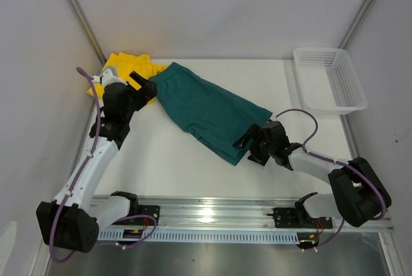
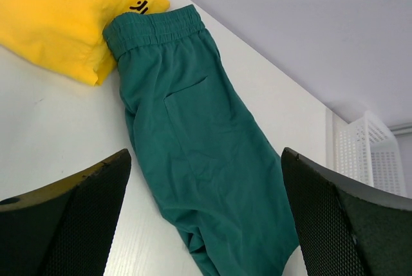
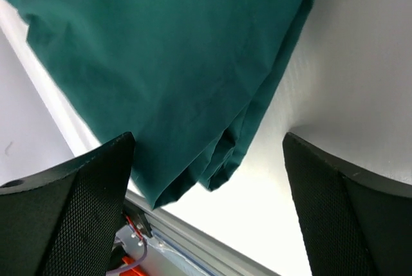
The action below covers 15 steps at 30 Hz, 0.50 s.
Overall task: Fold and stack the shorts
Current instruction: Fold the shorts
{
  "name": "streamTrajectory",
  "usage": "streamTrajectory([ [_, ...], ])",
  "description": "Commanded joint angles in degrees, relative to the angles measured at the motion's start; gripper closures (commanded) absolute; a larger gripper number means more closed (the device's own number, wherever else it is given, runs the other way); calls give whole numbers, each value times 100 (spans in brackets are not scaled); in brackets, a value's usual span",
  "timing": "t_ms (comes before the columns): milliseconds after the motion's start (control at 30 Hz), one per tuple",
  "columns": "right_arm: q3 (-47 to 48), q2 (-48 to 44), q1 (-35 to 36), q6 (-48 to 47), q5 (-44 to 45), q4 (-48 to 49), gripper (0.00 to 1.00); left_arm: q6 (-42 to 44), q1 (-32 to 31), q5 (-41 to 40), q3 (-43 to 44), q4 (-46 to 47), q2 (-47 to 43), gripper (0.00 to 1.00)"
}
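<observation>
— White tabletop (image 1: pixel 174 166), grey walls. Where are the teal shorts (image 1: pixel 206 109)?
— Left of the basket (image 1: pixel 328 80), lying flat, long axis slanting: waistband pointing away from it against the yellow shorts (image 1: pixel 129 69), hems nearer it.
— Claws?
— Both spread wide and empty, left gripper (image 1: pixel 145 84) and right gripper (image 1: pixel 250 149). I'd pinch both hem layers squarely, then carry them to the waistband.

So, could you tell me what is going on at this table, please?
Shorts are being folded and stacked. The dark teal green fabric shorts lie diagonally on the white table, folded lengthwise. The left claw hovers open near their waistband, the right claw open at the leg hems; neither holds anything. The bright yellow fabric shorts sit bunched at the far left, unstacked.
</observation>
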Motion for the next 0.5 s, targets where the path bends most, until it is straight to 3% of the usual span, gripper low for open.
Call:
streamTrajectory([
  [0,-56,194,104,311,524,537,5,196,-41,-32,-365,105,-376,1],
  [67,-91,221,156,425,709,608,9,240,-32,-23,-524,106,-526,1],
  [133,-135,238,174,521,814,722,19,293,-41,-14,-612,97,-596,1],
  [167,-179,265,174,557,832,766,30,310,-41,-14,-629,97,-623,1],
  [267,-241,361,174,566,823,968,47,328,-41,4,-691,141,-649,1],
  [300,-249,405,174,566,824,1021,58,328,-41,12,-726,210,-649,1],
  [367,-258,484,183,540,780,1100,64,284,-41,21,-822,272,-606,1],
  [467,-197,756,201,531,692,1267,85,214,-41,-14,-963,386,-544,1],
])
